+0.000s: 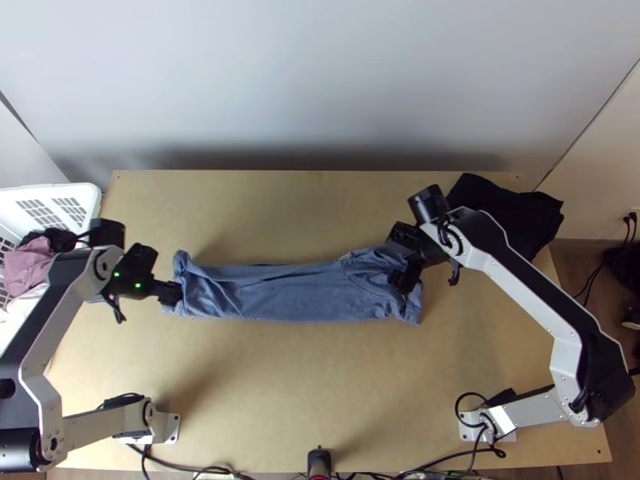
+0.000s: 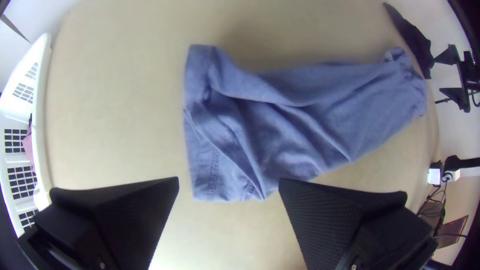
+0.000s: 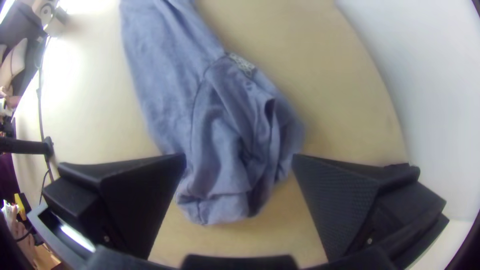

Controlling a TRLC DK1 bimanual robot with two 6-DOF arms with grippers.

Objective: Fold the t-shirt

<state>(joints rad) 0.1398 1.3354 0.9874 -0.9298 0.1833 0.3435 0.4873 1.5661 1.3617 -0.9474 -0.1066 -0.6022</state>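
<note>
The blue t-shirt [image 1: 280, 294] lies as a long, narrow folded strip across the middle of the table, creased and somewhat bunched at its right end. At the strip's left end is my left gripper [image 1: 161, 276]. In the left wrist view that gripper [image 2: 229, 181] is open, its fingers apart near the corner of the shirt [image 2: 310, 130], holding no cloth. Over the strip's right end stands my right gripper [image 1: 400, 260]. The right wrist view has this gripper [image 3: 240, 159] open as well, with the bunched end of the shirt [image 3: 170, 80] between and below its fingers.
A white basket [image 1: 90, 194] with pink [image 1: 28, 262] and dark cloth stands at the table's left edge. Black cloth [image 1: 504, 210] lies at the back right corner. Bare table [image 1: 296, 376] stretches in front of the shirt, with cables along the near edge.
</note>
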